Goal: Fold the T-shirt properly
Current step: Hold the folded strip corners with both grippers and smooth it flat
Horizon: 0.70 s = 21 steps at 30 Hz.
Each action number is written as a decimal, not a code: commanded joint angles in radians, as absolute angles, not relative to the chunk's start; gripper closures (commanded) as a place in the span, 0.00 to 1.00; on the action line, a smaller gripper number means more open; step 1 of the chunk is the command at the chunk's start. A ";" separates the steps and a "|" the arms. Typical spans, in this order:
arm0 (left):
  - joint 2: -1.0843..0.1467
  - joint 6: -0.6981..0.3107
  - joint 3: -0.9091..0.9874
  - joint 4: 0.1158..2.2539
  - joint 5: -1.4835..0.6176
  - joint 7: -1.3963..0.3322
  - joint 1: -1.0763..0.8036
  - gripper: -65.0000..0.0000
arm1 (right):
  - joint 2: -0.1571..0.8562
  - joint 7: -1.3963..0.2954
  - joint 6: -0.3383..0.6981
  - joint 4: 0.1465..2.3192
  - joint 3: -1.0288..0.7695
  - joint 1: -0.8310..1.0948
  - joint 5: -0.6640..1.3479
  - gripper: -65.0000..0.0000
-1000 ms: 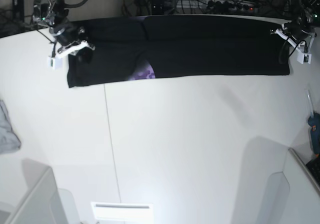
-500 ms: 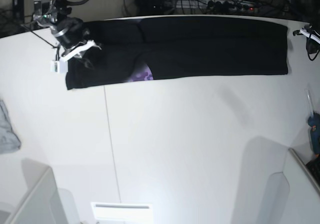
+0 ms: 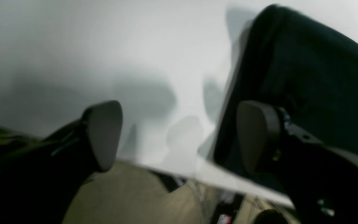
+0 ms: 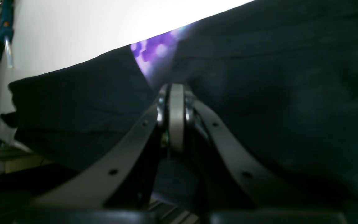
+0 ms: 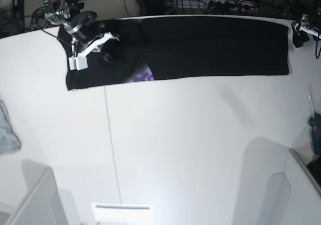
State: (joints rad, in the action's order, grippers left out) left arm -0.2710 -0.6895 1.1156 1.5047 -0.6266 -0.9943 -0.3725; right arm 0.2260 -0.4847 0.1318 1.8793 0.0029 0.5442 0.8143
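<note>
- The white bench (image 5: 165, 144) is lit from above, with cables and gear crowding the floor past its far edge.
- The shirt (image 5: 210, 46) lies as a long black band along the bench's far edge, a purple patch (image 5: 143, 76) showing at the shirt's near hem, toward the right pincer's end.
- Your right pincer (image 5: 108, 46) is over that end of the shirt. In the wrist view the right pincer (image 4: 176, 115) has its fingers pressed tight together, with dark cloth lying flat below them; they are shut on nothing, well above the shirt.
- Your left pincer (image 3: 179, 137) stands wide, with nothing between its pads (image 3: 104, 133); one pad is over bare bench, the other just over the shirt's other end. In the base view it sits off that end, apart from the cloth.
- To do this fold well, open the right pincer, go down and grip its end of the shirt, then carry that end low and level along the shirt toward the other end, so the layers don't drag out of line.
- Watch the near hem: keep it straight as the cloth travels.
- Bring the left pincer down to pin its end before tension builds.
</note>
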 commanded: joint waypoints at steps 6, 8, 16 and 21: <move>-0.294 -0.698 1.078 1.484 -0.651 -0.977 -0.371 0.15 | 0.223 -0.466 0.142 1.900 0.005 0.549 0.745 1.00; -0.294 -0.698 1.050 1.486 -0.651 -0.977 -0.371 0.15 | 0.222 -0.466 0.142 1.900 0.005 0.550 0.723 1.00; -0.286 -0.698 1.001 1.475 -0.645 -0.977 -0.337 0.15 | 0.222 -0.466 0.142 1.900 0.005 0.552 0.719 1.00; -0.285 -0.698 0.920 1.475 -0.645 -0.977 -0.337 0.15 | 0.222 -0.466 0.142 1.900 0.005 0.552 0.719 1.00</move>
State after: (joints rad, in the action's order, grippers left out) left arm -0.2646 -0.6899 0.9138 1.4620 -0.6369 -0.9833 -0.3351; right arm 0.2150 -0.4862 0.1318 1.8793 0.0086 0.5495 0.7086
